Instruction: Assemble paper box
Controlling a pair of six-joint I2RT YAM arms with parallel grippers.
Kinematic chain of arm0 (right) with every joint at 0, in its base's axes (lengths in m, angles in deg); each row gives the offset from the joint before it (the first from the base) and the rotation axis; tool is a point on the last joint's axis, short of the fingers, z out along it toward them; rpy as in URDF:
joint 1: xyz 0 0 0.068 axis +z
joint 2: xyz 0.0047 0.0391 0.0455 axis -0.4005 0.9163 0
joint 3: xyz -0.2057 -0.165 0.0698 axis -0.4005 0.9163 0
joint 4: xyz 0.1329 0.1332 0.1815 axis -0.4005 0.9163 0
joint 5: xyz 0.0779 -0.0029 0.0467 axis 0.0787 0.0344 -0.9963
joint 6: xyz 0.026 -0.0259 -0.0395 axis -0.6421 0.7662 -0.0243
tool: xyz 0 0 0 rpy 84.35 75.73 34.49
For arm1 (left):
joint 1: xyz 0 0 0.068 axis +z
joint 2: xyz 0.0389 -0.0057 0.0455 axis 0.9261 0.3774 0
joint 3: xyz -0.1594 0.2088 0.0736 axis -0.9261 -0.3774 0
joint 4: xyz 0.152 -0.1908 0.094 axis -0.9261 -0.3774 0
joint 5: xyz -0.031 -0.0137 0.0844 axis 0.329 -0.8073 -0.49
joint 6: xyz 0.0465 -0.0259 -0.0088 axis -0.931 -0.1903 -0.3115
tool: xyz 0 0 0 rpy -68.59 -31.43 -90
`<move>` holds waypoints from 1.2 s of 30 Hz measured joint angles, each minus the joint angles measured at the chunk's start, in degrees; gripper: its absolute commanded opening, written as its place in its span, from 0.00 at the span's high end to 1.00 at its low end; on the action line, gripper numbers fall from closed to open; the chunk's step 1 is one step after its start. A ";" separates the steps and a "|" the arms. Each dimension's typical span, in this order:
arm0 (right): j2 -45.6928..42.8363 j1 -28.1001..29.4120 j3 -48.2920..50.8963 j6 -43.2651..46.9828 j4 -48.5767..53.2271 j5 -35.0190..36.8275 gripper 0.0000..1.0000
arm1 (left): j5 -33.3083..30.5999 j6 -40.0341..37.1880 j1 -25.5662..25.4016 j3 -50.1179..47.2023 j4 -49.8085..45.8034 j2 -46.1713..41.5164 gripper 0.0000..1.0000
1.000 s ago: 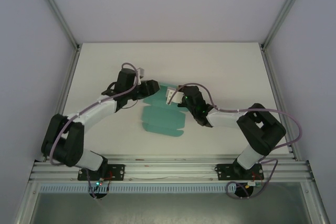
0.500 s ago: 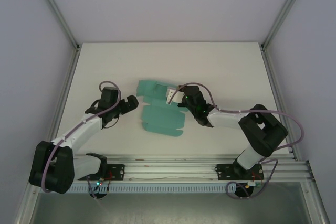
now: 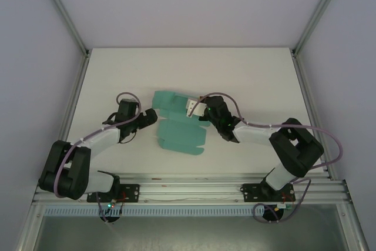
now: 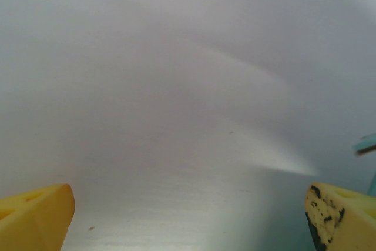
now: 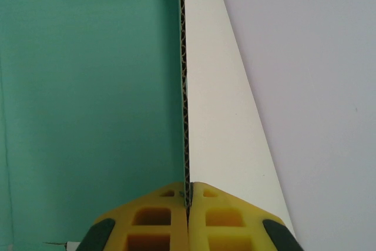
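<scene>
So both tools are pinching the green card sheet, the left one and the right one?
Not quite. Only the right tool is pinching the flat teal-green card sheet. The left tool is open over the white table, holding nothing, as the left wrist view shows.

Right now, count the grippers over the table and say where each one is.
2. The left gripper, open, sits beside the left edge of the paper box. The right gripper is at the sheet's right side, shut on the edge of one flap.

Left fingers (image 4: 35,218) spread wide; right fingers (image 5: 155,218) pinched together.
</scene>
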 measured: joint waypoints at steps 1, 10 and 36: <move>-0.11 0.00 0.00 -0.17 0.13 -0.20 1.00 | 0.07 -0.07 -0.46 0.00 1.27 0.09 0.00; -1.09 0.00 0.00 -0.92 1.46 -0.46 1.00 | 1.97 -1.38 -3.87 0.11 7.67 3.23 0.00; -1.38 -0.07 0.00 -2.43 2.56 -2.10 1.00 | -3.32 -3.85 -13.49 10.40 7.87 17.73 0.03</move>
